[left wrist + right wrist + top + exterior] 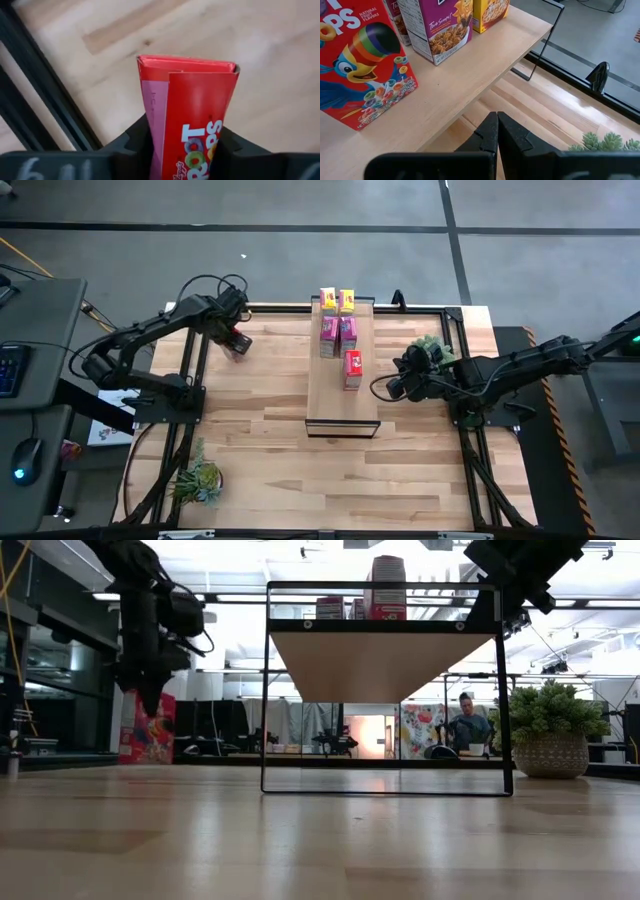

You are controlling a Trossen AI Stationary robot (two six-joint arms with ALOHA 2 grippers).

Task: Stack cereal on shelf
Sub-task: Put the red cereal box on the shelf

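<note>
Cereal: I count five boxes [339, 330] on the shelf [342, 405], its near end bare.
Left hand [235, 343]: clamped on a red box [192, 120], left of the shelf.
Right hand [497, 131]: fingers together, just off the shelf's right edge.

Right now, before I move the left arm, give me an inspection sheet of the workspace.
Surface: wood table, bare in front of the shelf.
Job's things: shelf carries five boxes: two yellow, two pink, one red; the sixth box, red, is in the left hand.
Clutter: two plants.
Hands: left hand shut on the sixth box, beside the shelf; right hand shut, empty, beside the shelf.
Cables: black loops on both arms.
Surroundings: a seated person beyond the table; desk at left.
</note>
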